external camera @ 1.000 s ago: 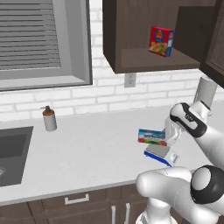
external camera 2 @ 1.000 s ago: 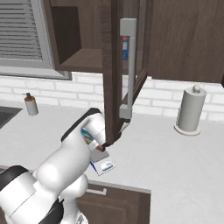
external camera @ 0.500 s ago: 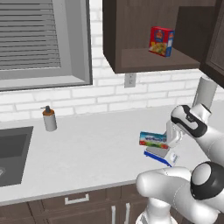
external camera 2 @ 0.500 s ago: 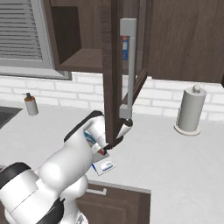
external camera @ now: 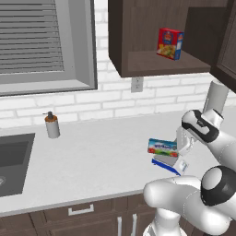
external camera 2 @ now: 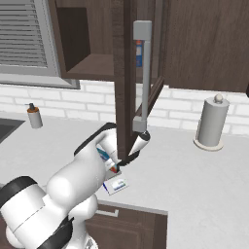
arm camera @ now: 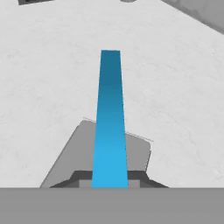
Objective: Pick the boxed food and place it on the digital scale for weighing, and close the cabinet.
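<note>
White speckled stone makes the counter (external camera: pixel 92 161), a long pale run under a wall of white brick; a grey-framed window with closed slat blinds (external camera: pixel 32 41) sits over the dark sink (external camera: pixel 14 159) at the left end, and a small soap dispenser (external camera: pixel 52 125) with a brown top stands by the wall beside it; a wall outlet (external camera: pixel 136 84) is set in the brick under the cabinet (external camera: pixel 138 41), which is dark brown wood and stands open, its door (external camera 2: pixel 127 78) swung out toward the base with the long silver bar handle (external camera 2: pixel 143 78) facing the right base camera; on the cabinet's shelf a red box (external camera: pixel 169 44) with yellow and blue print stands slightly turned; a paper towel roll (external camera 2: pixel 212 121) on its holder stands on the counter near the wall at the right; brown base cabinets (external camera: pixel 83 214) with short silver handles run below the counter edge.

The gripper (external camera: pixel 182 144) is clenched on the boxed food (external camera: pixel 162 147), holding it on its long edge, the striped face toward the left base camera; from the hand camera the box's blue-to-teal edge (arm camera: pixel 109 118) runs straight up between the fingers; directly under it lies the digital scale (external camera: pixel 169 165), near the front edge of the counter, its grey plate (arm camera: pixel 70 153) visible to both sides of the box; whether the box touches the plate I cannot tell.
</note>
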Robot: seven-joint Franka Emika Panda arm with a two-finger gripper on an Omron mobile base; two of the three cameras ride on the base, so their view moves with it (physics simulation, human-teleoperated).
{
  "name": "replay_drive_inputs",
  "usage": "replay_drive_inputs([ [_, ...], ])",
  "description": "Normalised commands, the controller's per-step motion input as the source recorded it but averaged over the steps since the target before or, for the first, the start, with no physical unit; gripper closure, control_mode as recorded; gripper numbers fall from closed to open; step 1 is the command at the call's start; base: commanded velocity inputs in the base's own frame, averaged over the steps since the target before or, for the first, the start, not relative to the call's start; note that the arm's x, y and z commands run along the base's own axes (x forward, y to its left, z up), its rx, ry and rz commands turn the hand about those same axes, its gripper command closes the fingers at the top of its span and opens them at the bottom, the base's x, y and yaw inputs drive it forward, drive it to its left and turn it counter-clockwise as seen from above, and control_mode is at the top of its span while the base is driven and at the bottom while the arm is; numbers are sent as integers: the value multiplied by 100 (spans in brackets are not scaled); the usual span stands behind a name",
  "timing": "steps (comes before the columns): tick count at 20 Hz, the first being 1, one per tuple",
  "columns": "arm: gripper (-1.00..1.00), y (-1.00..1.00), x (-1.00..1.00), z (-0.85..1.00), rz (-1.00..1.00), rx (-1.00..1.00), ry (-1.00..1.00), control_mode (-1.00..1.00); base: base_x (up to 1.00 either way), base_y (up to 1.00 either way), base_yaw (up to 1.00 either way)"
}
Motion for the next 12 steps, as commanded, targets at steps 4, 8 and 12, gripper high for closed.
replay_drive_inputs([
  [4,100,-12,-38,0,0,0,-1,-100,0,0,0],
  [8,100,-3,-12,-4,0,0,0,-100,0,0,0],
  [12,100,0,5,-18,0,0,-4,-100,0,0,0],
])
